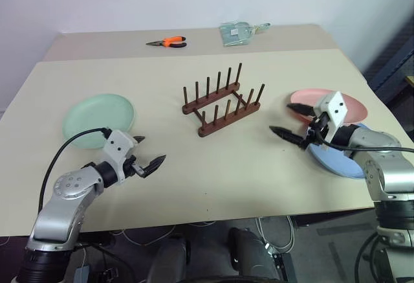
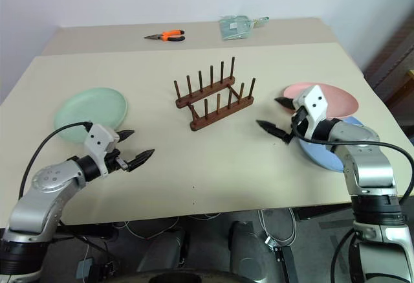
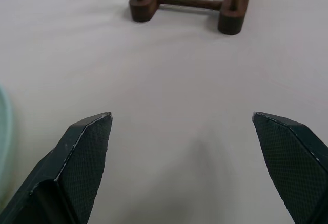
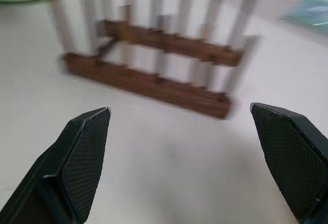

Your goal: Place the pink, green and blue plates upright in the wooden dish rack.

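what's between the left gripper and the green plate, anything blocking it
Nothing visible. The open left gripper hovers over bare table just beside the green plate, which lies flat with nothing on it. The path from that plate to the wooden dish rack is also bare tabletop.

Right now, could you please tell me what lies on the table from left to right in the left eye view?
Green plate → left gripper → dish rack → right gripper → pink plate.
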